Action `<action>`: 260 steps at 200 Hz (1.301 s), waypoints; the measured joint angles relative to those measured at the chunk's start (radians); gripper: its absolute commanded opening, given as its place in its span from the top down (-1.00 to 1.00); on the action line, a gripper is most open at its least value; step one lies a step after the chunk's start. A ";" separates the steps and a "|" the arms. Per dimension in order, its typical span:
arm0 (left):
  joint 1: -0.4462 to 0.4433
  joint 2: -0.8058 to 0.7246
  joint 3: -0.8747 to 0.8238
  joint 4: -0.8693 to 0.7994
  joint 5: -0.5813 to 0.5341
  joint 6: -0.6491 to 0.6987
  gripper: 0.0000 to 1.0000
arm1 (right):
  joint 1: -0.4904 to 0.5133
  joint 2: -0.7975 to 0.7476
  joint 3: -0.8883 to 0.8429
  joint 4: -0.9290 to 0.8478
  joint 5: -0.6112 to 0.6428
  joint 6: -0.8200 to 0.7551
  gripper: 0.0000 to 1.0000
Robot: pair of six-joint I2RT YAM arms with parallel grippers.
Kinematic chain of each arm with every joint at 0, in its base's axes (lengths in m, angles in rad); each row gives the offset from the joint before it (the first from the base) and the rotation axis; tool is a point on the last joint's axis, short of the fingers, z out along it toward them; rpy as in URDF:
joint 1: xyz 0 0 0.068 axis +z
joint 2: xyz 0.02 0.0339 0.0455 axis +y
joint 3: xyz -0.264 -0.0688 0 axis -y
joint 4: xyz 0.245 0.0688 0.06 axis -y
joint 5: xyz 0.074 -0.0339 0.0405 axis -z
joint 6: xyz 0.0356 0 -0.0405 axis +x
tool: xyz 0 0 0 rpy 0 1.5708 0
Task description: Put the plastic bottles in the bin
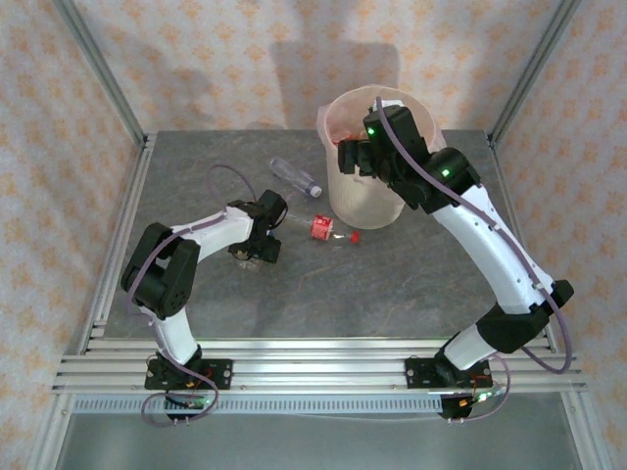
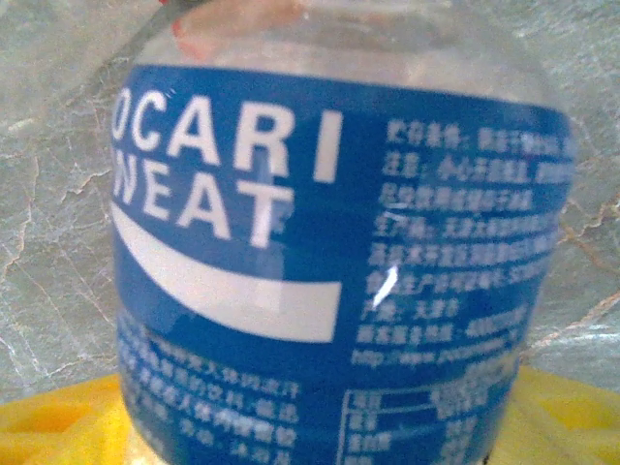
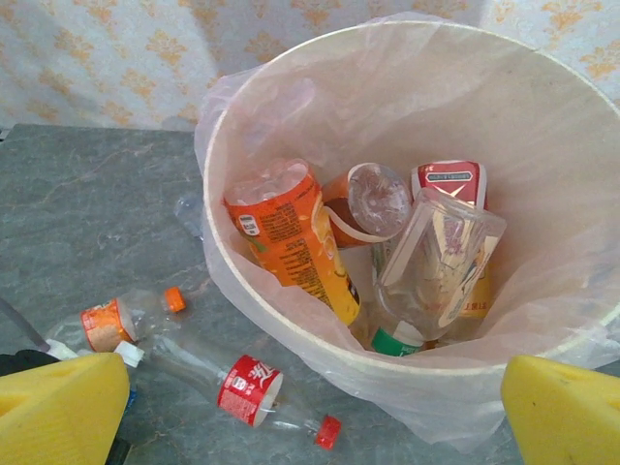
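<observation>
Bottles (image 3: 436, 262) lie piled inside the bin (image 3: 542, 145), and one orange bottle (image 3: 291, 232) leans on its wall. The bin stands at the back of the desk (image 1: 411, 284), a little right of centre. Right above the bin hangs the right claw (image 1: 349, 157), with its yellow fingers (image 3: 58, 407) wide apart and nothing in them. Near the bin, a red-label bottle (image 1: 321, 228) and a clear bottle (image 1: 294, 176) lie flat on the desk. The left claw (image 1: 253, 250) is down low on the desk, and a blue-label bottle (image 2: 329, 271) sits between its fingers. I cannot tell if it is squeezing that bottle.
</observation>
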 measured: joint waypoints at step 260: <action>-0.040 -0.579 -0.133 0.289 0.278 -0.063 -0.15 | -0.131 -0.170 -0.261 0.239 -0.309 0.155 -0.99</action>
